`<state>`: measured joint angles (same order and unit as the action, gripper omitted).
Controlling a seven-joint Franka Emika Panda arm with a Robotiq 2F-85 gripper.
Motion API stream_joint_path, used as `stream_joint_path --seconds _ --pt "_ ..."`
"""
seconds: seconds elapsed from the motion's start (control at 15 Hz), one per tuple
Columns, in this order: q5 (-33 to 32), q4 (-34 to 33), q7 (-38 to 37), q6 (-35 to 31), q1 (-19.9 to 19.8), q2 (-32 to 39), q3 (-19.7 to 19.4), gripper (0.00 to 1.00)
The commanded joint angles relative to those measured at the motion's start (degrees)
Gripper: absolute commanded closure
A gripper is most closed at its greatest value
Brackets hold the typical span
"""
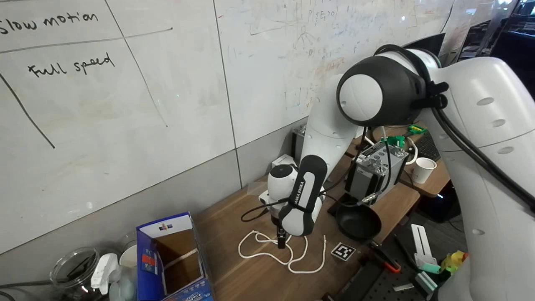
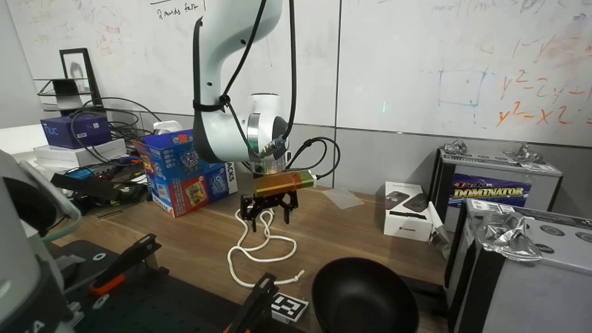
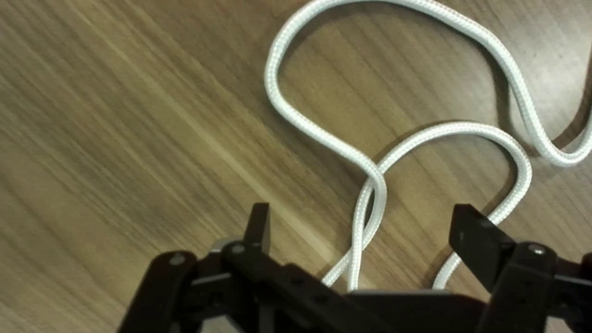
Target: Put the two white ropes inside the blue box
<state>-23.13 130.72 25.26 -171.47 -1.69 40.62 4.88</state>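
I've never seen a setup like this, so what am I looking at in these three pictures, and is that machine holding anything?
The white machine is a robot arm; the black gripper at its end works like a two-fingered hand. Two pictures come from cameras outside the robot; the close-up comes from a camera on its wrist, looking down. On the wooden table lie loops of white rope, with a blue box, open at the top, and a black pan nearby. The gripper hangs open over the rope and holds nothing.

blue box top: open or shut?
Open: in an exterior view, you can see down into the box's brown inside, no flap closed across it.
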Motion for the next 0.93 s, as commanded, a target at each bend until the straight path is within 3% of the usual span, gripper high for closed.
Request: stream_joint_path --seconds 0.0,0.87 --pt "1.25 -1.08 -1.75 -1.61 0.76 1.48 -0.4 0.0" --pt "1.51 -2.99 -5.0 -2.1 1.57 4.12 -1.37 0.0"
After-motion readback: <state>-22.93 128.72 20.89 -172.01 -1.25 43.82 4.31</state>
